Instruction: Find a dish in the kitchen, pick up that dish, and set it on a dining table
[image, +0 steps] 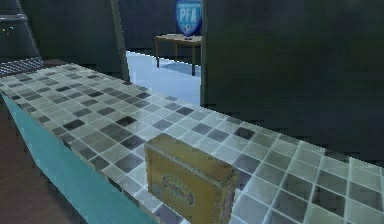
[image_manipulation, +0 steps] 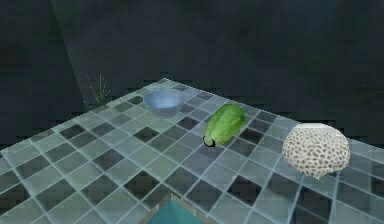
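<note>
Grey and white tiles cover the counter (image: 100, 105), which runs from the forward view's upper left to its lower right, with a teal front below its near edge. A tan box (image: 190, 180) stands on the tiles near the bottom of that view, just in from the edge. Dark walls rise behind the counter. Between them a doorway opens onto a pale floor, where a wooden table (image: 180, 45) stands with a blue shield-shaped plaque (image: 188, 14) above it.

From the arm side view I see the same tiling spread wide. The dish (image_manipulation: 162, 99), shallow, round and pale blue, sits upright on the counter's far part, close to the back edge and the dark wall. A green leafy lump (image_manipulation: 225, 124) lies to its right and nearer, apart from it. Farther right again, well apart from the dish, rests a white pitted mound (image_manipulation: 315, 150), rounded like coral. A thin twiggy sprig (image_manipulation: 98, 88) shows against the wall left of the dish. A teal patch (image_manipulation: 185, 212) shows at the bottom edge.

As for the gripper's state, I cannot tell.
</note>
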